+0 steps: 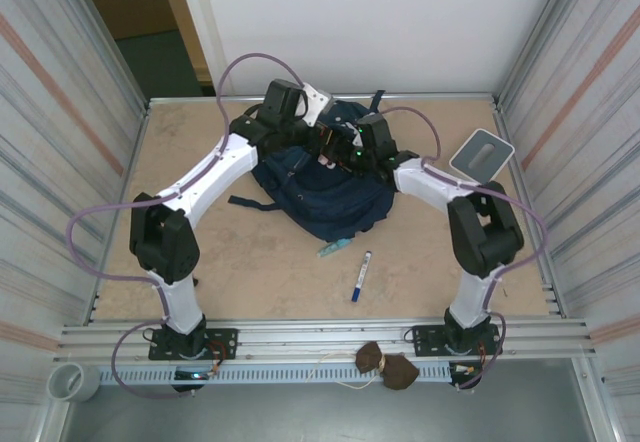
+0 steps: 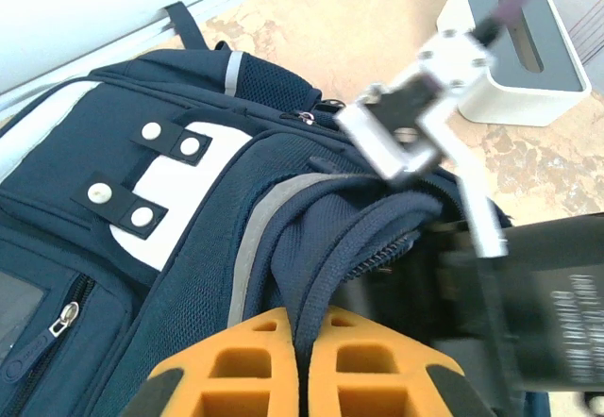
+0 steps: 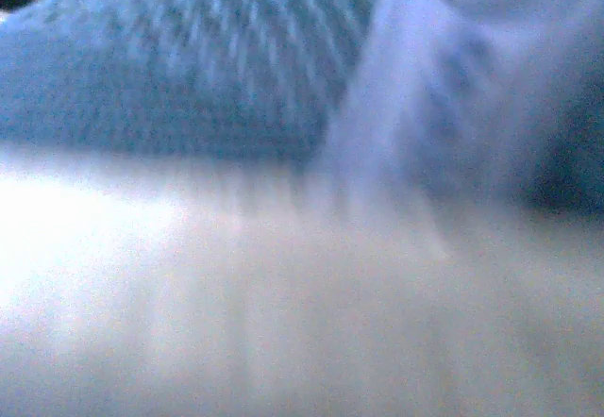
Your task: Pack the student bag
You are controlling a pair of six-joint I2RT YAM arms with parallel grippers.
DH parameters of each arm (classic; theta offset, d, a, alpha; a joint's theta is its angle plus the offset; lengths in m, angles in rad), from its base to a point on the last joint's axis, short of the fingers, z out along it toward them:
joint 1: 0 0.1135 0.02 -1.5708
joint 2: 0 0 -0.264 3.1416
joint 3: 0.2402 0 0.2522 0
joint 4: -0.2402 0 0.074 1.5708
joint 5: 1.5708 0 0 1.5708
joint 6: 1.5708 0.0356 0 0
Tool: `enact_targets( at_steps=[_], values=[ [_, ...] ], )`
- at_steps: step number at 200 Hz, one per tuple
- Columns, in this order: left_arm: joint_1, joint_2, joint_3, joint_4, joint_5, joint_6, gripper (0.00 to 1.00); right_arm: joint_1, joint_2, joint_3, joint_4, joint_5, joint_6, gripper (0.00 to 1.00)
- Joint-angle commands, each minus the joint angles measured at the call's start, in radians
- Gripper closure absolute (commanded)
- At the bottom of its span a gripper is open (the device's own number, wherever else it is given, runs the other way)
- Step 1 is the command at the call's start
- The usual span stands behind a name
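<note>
While the left gripper pinches a fold of the student bag beside its zipper, the bag lies at the far middle of the table. For the right gripper, jaw state cannot be told. A marker pen and a small teal item lie outside the bag: packing is judged incomplete.

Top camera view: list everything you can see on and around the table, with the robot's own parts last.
student bag: one, navy blue, middle of the table toward the back
pen: one, white and blue, on the table in front of the bag
small item: one, teal, by the bag's near edge
box: one, white with grey top, back right of the table
brown bundle: one, brown, on the front rail between the arm bases
cup: one, pale grey, near-left corner
table: one, beige
left gripper: one, orange fingers, shut on a fold of the bag
right gripper: one, black, at the bag's top, opening unclear
</note>
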Motion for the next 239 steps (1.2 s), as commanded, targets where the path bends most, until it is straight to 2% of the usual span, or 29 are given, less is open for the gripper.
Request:
enact_targets(
  at_steps=[1,23,69,89,112,158,198,239],
  values=[
    [0.011,-0.017,0.083,0.109,0.064,-0.054,1.00,0.015,0.019,0.025,0.068,-0.041,0.034,0.42],
    [0.018,-0.023,0.071,0.123,0.067,-0.056,1.00,0.020,-0.090,-0.043,-0.007,-0.023,-0.095,0.34],
    [0.041,-0.016,0.018,0.177,0.068,-0.061,1.00,0.073,-0.372,-0.204,-0.256,0.131,-0.316,0.31],
    [0.047,-0.013,0.008,0.188,0.062,-0.058,1.00,0.146,-0.458,-0.275,-0.364,0.237,-0.435,0.30],
    [0.055,-0.003,0.005,0.204,0.057,-0.060,1.00,0.237,-0.516,-0.382,-0.399,0.273,-0.538,0.26],
    [0.064,0.035,0.046,0.183,0.047,-0.043,1.00,0.374,-0.453,-0.476,-0.393,0.311,-0.646,0.19],
    [0.064,0.038,0.039,0.182,0.044,-0.044,1.00,0.383,-0.304,-0.452,-0.367,0.324,-0.726,0.16],
    [0.064,0.038,0.032,0.166,0.031,-0.022,1.00,0.408,-0.204,-0.395,-0.347,0.261,-0.754,0.22]
  ],
)
